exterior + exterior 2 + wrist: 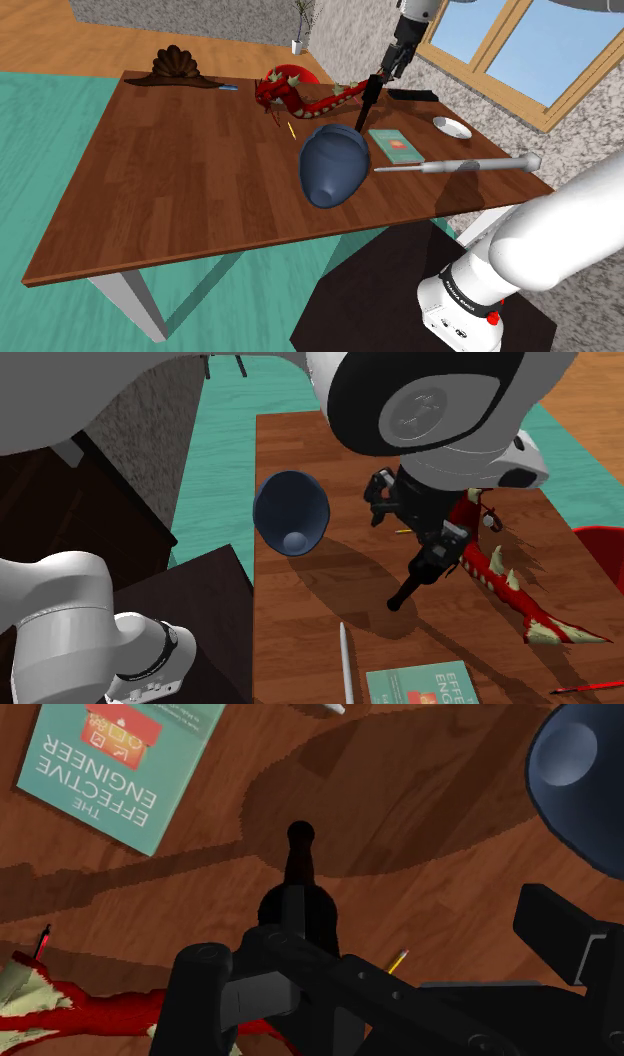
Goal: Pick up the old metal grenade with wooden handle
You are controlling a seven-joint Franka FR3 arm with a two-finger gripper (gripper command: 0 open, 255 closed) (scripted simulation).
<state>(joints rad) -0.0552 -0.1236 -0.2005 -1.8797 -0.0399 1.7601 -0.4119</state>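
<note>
The grenade is a dark stick with a thicker head and a slim handle ending in a knob. My gripper is open by its head, and the handle hangs down slantwise above the brown table. In the second exterior view the grenade slants down from the gripper, its shadow lying on the wood beside it. In the wrist view the handle sticks out past the gripper over bare tabletop.
A dark blue vase stands upright just below the grenade. Around it are a teal book, a silver rod, a red dragon figure, a white dish, a black remote and a yellow pencil.
</note>
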